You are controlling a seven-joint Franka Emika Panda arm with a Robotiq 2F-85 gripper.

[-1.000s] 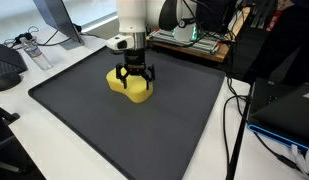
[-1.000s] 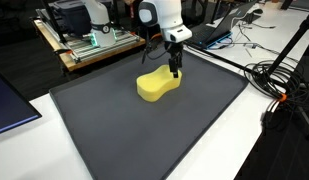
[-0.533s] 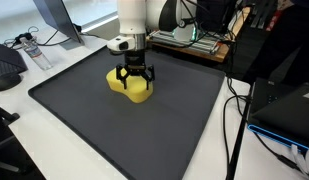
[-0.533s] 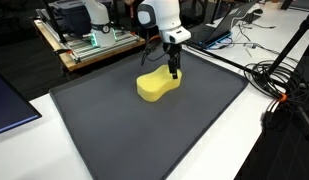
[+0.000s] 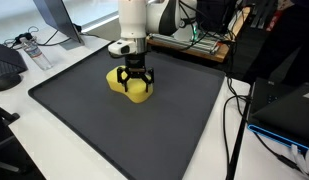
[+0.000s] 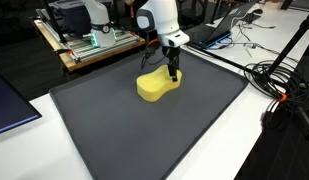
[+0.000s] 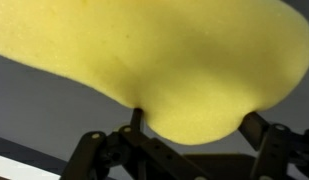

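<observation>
My gripper point(image 5: 135, 87) stands upright over one end of a yellow foam block point(image 6: 155, 87), fingers point(image 7: 135, 121) spread apart on either side of it, their tips at its edges in the wrist view. The block lies flat toward the far side of a dark mat point(image 5: 124, 135). A bottle point(image 5: 32, 51) stands off the mat; its label is too small to read.
</observation>
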